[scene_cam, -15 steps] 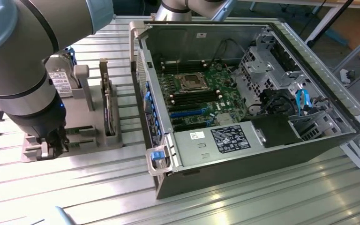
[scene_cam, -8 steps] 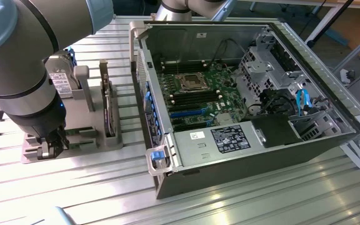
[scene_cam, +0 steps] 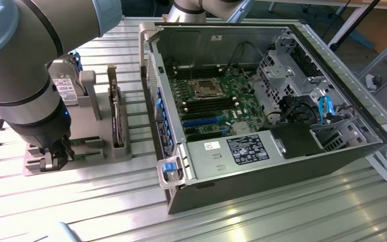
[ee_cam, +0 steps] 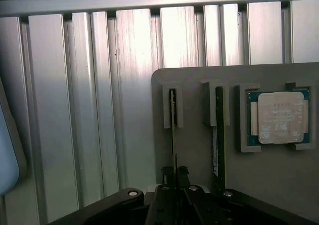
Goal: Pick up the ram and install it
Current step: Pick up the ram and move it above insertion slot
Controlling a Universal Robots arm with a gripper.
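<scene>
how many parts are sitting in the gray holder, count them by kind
ram: 2
expansion card: 1
processor chip: 1
hard drive: 1
total: 5

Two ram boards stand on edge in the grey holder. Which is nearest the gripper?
The board farther from the square processor; the gripper lines up with it.
</scene>
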